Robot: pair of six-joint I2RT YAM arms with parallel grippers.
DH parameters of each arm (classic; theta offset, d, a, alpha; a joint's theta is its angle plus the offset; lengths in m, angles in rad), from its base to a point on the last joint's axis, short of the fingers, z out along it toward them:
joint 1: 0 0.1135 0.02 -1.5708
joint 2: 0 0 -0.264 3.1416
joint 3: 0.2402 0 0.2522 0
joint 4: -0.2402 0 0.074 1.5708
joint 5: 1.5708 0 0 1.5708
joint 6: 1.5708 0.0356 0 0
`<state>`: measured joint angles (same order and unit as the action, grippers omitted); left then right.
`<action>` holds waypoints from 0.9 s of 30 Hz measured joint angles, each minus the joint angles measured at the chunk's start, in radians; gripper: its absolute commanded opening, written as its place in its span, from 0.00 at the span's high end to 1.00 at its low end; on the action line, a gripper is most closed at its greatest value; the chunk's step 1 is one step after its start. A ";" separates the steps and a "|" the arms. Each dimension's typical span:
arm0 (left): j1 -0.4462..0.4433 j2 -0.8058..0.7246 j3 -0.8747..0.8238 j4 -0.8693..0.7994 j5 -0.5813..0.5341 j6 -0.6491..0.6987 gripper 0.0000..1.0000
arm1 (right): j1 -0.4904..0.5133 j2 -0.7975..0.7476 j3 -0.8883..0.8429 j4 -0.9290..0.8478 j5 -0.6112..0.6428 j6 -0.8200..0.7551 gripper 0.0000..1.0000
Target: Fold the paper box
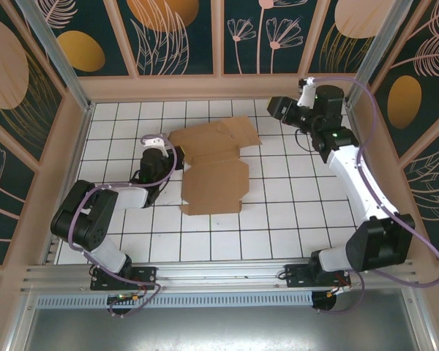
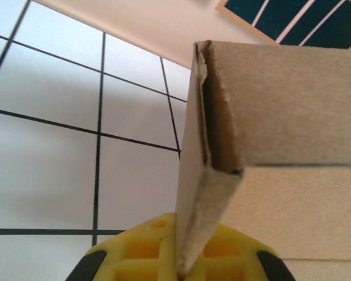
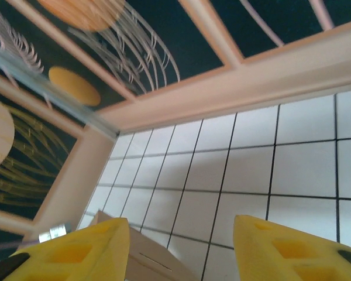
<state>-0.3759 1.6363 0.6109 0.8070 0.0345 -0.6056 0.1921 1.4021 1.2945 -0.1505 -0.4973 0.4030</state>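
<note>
The paper box (image 1: 216, 172) is a brown die-cut cardboard sheet lying mostly flat mid-table, with its far panel angled toward the back. My left gripper (image 1: 177, 157) sits at the sheet's left edge and is shut on a side flap. In the left wrist view that flap of the paper box (image 2: 281, 105) stands upright, pinched between the yellow fingers of the left gripper (image 2: 187, 263). My right gripper (image 1: 273, 111) hovers just beyond the sheet's far right corner. In the right wrist view it (image 3: 181, 246) is open with nothing between its fingers, and a corner of the paper box (image 3: 152, 266) lies below.
The floor is white tile (image 1: 293, 212) with dark grout lines. Patterned walls close in the back (image 1: 219, 86), left and right sides. An aluminium rail (image 1: 219, 274) runs along the near edge by the arm bases.
</note>
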 measured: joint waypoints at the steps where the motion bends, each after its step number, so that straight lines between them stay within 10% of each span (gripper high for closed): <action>1: 0.000 0.000 0.000 0.000 0.011 0.000 1.00 | 0.000 0.014 0.000 0.003 -0.031 -0.011 0.50; 14: 0.000 0.003 0.016 -0.043 0.027 0.000 1.00 | 0.085 0.080 -0.117 0.055 -0.267 -0.171 0.56; 27: 0.000 0.040 0.051 -0.071 0.040 -0.008 1.00 | 0.170 0.110 -0.157 0.034 -0.238 -0.286 0.56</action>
<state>-0.3759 1.6768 0.6624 0.7364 0.0750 -0.6136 0.3622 1.5124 1.1378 -0.1165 -0.7349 0.1169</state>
